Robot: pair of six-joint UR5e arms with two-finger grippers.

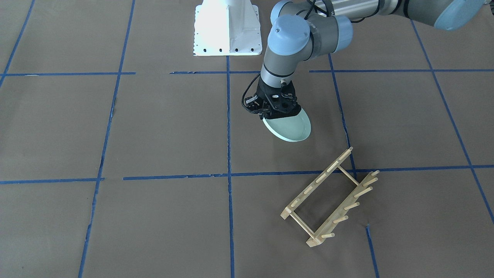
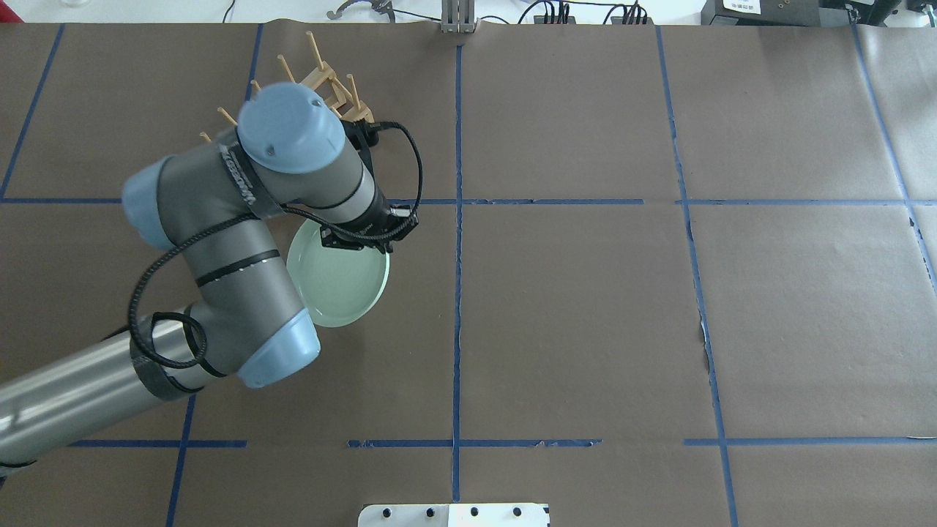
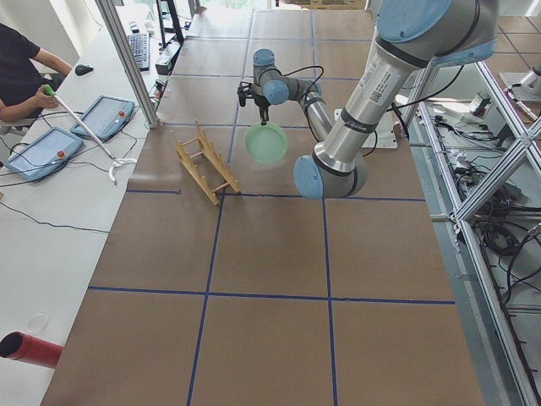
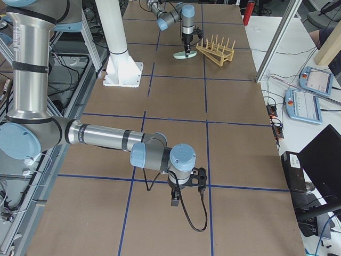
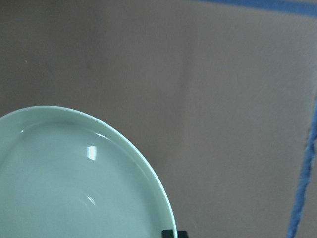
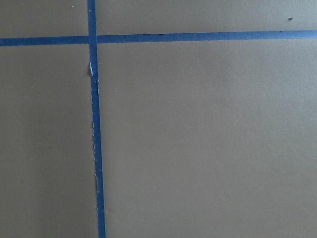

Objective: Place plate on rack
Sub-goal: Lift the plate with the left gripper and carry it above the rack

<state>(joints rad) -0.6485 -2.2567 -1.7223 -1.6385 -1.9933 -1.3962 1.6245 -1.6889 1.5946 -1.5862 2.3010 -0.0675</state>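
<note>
One arm is doing the work. The left gripper (image 1: pixel 277 115) is clamped on the rim of the plate (image 1: pixel 290 129), which hangs tilted under the fingers and looks clear of the table (image 1: pixel 154 127). The left wrist view shows the plate's inner face with brown paper and blue tape beyond it. The rack (image 1: pixel 331 197) stands well apart from the plate, further out toward the operators' side and diagonal to the blue tape lines (image 1: pixel 228 127), with no plate in it yet. The right gripper (image 4: pixel 186 188) hangs low over the table far from all this. It shows only in the side view, so I can't tell whether its claw is apart or together. My read: the grasp is done and this is the carry phase, with placement not started. The next move needs the plate brought over the rack and turned up on edge, with wrist yaw matched to the rack's diagonal so the plate crosses both rails. Then it goes down between two neighbouring pegs until the rim seats, and only then lets go. The rack looks light, so clipping a peg could shove it.
</note>
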